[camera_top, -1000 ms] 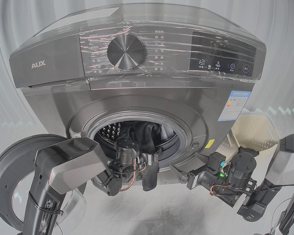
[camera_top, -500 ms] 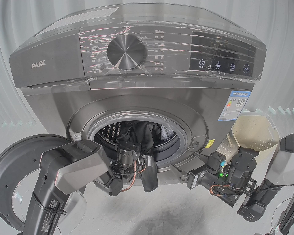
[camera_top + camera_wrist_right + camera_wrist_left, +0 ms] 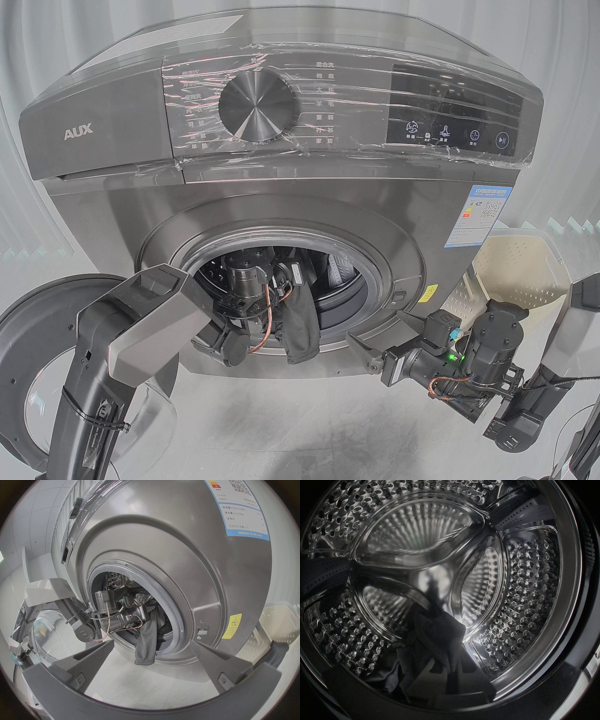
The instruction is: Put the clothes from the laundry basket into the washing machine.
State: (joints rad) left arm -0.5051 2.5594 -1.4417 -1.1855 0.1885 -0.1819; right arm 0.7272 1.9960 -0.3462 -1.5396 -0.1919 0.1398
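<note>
The grey washing machine (image 3: 281,206) stands with its round opening uncovered. My left gripper (image 3: 295,272) is inside that opening, shut on a dark garment (image 3: 300,328) whose lower end hangs out over the front rim. From the right wrist view, the left gripper (image 3: 147,611) holds the garment (image 3: 147,642) at the mouth of the drum. The left wrist view looks into the steel drum (image 3: 518,573), where dark cloth (image 3: 437,636) bunches in front of the camera. My right gripper (image 3: 381,337) stays open and holds nothing, low at the right of the opening. Its two fingers (image 3: 93,658) frame the right wrist view.
The machine's door (image 3: 37,350) is swung open to the left, beside my left arm. A cream perforated laundry basket (image 3: 519,269) stands against the machine's right side, behind my right arm. Grey floor (image 3: 300,425) lies in front of the machine.
My left gripper has risen and gone forward into the drum opening, carrying the dark garment with it; the hanging end now sits higher over the rim. The right arm has stayed still.
</note>
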